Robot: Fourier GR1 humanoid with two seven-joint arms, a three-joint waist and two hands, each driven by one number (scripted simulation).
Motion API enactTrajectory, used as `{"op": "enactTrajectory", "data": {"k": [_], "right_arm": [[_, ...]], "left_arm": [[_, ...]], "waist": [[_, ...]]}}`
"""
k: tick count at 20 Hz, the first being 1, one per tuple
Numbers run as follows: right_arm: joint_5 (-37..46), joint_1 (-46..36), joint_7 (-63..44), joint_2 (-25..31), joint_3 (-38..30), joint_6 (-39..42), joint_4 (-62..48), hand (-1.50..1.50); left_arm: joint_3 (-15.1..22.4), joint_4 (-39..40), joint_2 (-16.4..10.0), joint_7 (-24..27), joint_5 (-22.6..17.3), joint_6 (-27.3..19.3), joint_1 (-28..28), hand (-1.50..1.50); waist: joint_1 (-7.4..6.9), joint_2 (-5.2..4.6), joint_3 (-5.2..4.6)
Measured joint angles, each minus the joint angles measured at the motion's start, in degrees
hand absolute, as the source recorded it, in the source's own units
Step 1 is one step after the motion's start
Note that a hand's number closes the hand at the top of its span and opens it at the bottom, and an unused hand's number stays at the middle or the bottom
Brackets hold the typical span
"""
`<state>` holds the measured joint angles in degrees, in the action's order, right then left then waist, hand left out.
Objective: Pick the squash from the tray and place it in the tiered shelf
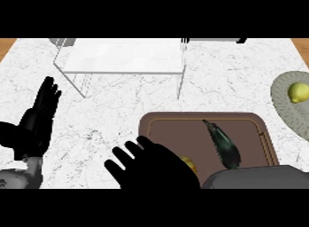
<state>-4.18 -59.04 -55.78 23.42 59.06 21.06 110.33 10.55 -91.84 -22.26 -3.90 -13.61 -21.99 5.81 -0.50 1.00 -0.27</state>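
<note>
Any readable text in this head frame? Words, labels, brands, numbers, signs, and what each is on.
None: no word, label, brand, number or sign shows anywhere in the head view.
Checked, all plain: white tiered shelf, brown rectangular tray, dark green elongated vegetable, yellow lemon, round grey-green plate, white marble counter, black left hand, black right hand.
</note>
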Motion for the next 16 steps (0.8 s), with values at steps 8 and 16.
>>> {"op": "enactTrajectory", "data": {"k": [8, 16], "right_arm": [[4.25, -3.97, -7.32, -7.19, 9.60, -0.27, -3.65, -1.50], [8.16, -6.71, -8.82, -7.10, 17.04, 1.61, -9.44, -1.50]], "left_arm": [[-0.70, -1.13, 0.12, -1.01, 0.60, -0.66, -0.40, 0.00], [-1.67, -1.84, -0.49, -1.35, 0.40, 0.16, -1.16, 0.00]], "waist": [[0.65, -0.20, 0.12], [1.04, -0.23, 0.15]]}}
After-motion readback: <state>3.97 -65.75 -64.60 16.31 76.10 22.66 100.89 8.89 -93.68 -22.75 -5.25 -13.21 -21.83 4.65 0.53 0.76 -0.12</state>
